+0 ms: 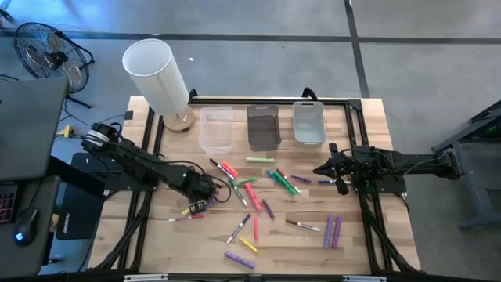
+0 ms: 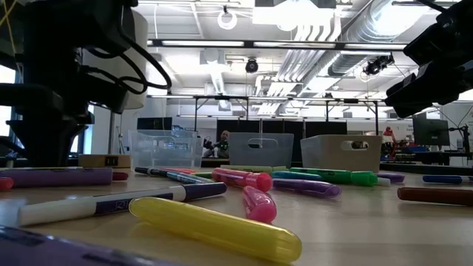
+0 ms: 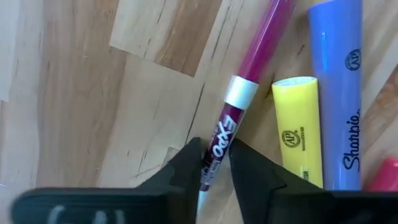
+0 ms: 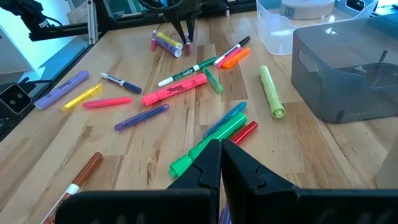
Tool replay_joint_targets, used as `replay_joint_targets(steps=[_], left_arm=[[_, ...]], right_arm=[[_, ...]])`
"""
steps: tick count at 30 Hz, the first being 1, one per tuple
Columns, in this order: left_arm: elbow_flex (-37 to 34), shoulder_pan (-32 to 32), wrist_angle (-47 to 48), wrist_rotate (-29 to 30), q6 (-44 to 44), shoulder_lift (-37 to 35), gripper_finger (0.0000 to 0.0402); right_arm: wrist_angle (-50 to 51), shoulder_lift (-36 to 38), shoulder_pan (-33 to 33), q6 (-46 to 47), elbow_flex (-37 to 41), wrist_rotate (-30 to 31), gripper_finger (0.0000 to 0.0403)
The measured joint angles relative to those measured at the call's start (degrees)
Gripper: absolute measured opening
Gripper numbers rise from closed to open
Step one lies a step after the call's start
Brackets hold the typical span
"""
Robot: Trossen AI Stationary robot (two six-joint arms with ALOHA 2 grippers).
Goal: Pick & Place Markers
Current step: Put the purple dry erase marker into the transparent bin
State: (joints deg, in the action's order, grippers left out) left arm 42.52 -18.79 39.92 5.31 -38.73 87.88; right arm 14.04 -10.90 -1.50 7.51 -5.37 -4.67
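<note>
Many markers in pink, green, purple, yellow and blue lie flat and scattered over the middle of the wooden table. My left gripper is down at a small cluster near the table's left side. In the left wrist view it is closing on a magenta-and-white Expo marker, which lies beside a yellow highlighter and a blue Sharpie highlighter. My right gripper hovers over the table's right part, shut and holding nothing, near a green marker. My left gripper is closing on the Expo marker between its two fingers on the labelled barrel, just behind the white band. The fingers come from above, pointing down, and lie across the marker. The marker looks to be lying on the table; its magenta end reaches away from the fingers.
Three bins stand in a row at the far side: a clear one, a dark grey one and a pale one. A white cylinder on a wooden base stands at the far left corner. Black frame rails run along both sides.
</note>
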Motion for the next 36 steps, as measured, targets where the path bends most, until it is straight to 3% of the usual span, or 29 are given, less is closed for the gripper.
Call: replay_joint_targets(steps=[4,10,16,25,30,36], left_arm=[[0.0,0.0,-0.2,0.5,2.0,0.0,0.0017],[-0.1,0.4,-0.8,2.4,-0.7,0.1,0.0035],[-0.1,1.4,-1.0,5.6,-4.4,-2.9,0.0015],[9.8,2.0,6.7,12.2,-13.0,-9.7,0.0015],[18.3,8.4,13.1,12.9,-17.0,-10.7,0.0016],[23.2,22.9,12.7,8.3,-11.3,-10.7,0.0018]], right_arm=[[0.0,0.0,0.0,0.0,0.0,0.0,0.0002],[0.0,0.0,0.0,0.0,0.0,0.0,0.0003],[-0.1,0.0,0.0,0.0,0.0,0.0,0.0003],[0.0,0.0,0.0,0.0,0.0,0.0,0.0002],[-0.1,0.0,0.0,0.0,0.0,0.0,0.0002],[-0.1,0.0,0.0,0.0,0.0,0.0,0.0002]])
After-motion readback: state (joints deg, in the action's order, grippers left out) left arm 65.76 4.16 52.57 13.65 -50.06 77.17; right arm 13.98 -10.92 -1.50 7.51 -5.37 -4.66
